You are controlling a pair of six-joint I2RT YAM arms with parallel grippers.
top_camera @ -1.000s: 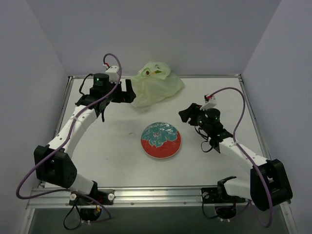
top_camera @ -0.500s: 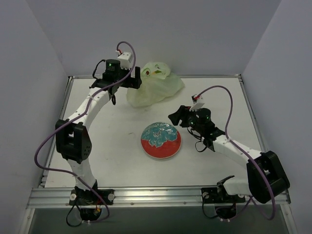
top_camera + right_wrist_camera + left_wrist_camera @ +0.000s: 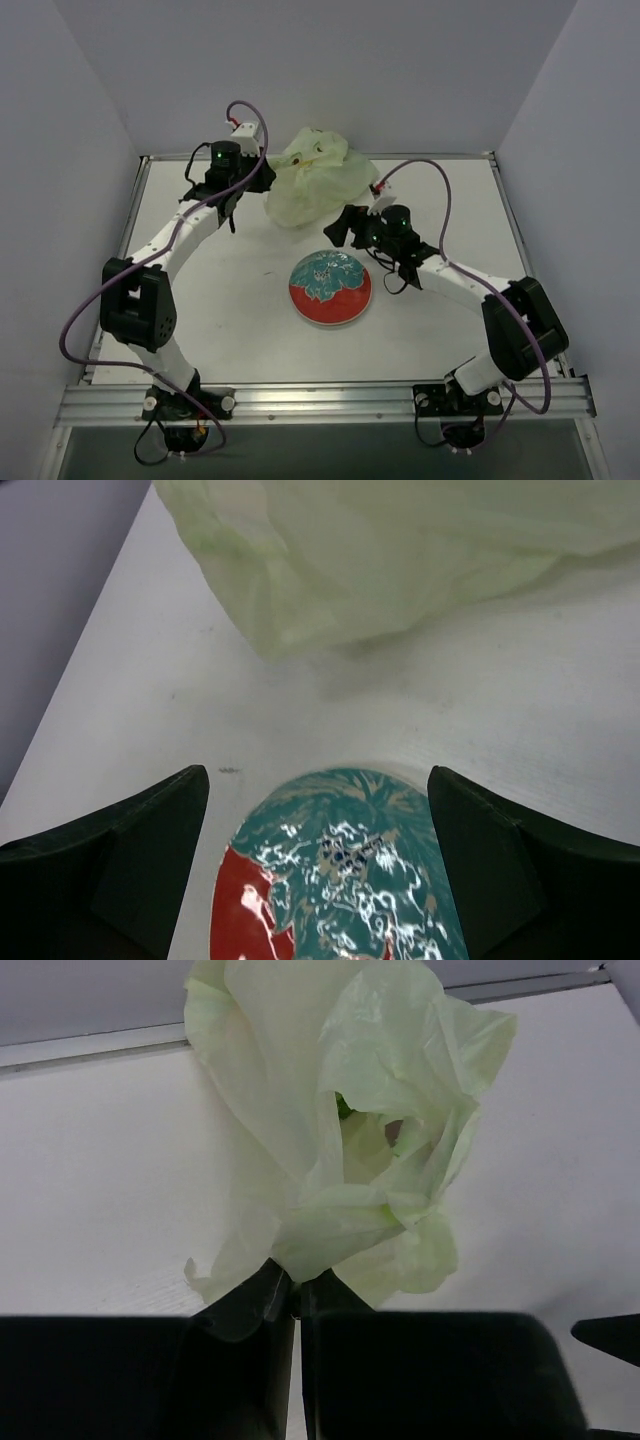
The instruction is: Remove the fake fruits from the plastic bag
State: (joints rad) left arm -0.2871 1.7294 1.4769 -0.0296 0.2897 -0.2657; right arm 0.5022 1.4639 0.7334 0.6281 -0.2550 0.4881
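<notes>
The pale green plastic bag lies bunched at the back middle of the table. My left gripper is at its left edge, shut on a pinch of the plastic. In the left wrist view the bag rises crumpled from the gripper, and a sliver of a green fake fruit shows in a fold. The other fruits are hidden inside. My right gripper hangs open between bag and plate, holding nothing. In its own view the gripper sits over the plate's far rim, short of the bag.
A round plate, with a teal flower on its far part and red on its near part, sits mid-table in front of the bag, seen close in the right wrist view as the plate. Grey walls close in the back and both sides. A metal rail runs along the near edge.
My left gripper came down to the bag's left edge and shut on the plastic, bunching it. My right arm swung left toward the bag and plate, its jaws opening wider.
</notes>
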